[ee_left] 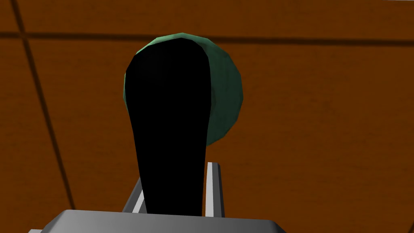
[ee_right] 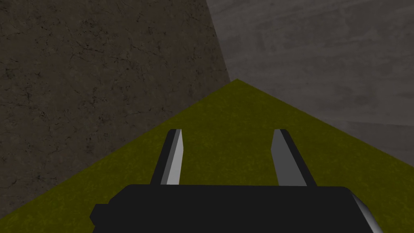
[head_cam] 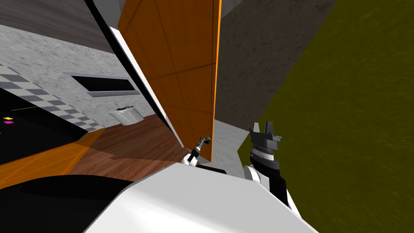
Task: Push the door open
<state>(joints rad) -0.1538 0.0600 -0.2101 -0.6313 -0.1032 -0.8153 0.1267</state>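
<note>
Orange door [head_cam: 178,60], panelled with thin dark grooves, runs from the upper middle of the head view down to the lower middle and stands ajar. Wood floor [head_cam: 129,149] and a pale wall with a dark window [head_cam: 107,84] show to its left.

At the door's lower corner, just above the middle of the bottom edge, the left gripper [head_cam: 201,145] reaches up and to the right on a short, slim forearm to meet the handle [head_cam: 207,140]. In the left wrist view the handle is a black lever [ee_left: 170,121] on a green round plate [ee_left: 228,93], set on the orange panel. The left gripper [ee_left: 176,174] points straight at it, and its fingers [ee_left: 213,186] are drawn in against the lever's two sides, pinching it.

The right gripper [head_cam: 265,133] stands right of centre in the head view, well apart from the door. Its dark and white forearm rises from the lower right, with the hand pointing up the frame. In the right wrist view the right gripper [ee_right: 228,157] has its fingers [ee_right: 283,157] spread wide with nothing between them, over an olive-green floor [ee_right: 234,117] that meets a dark grey wall [ee_right: 101,81].
</note>
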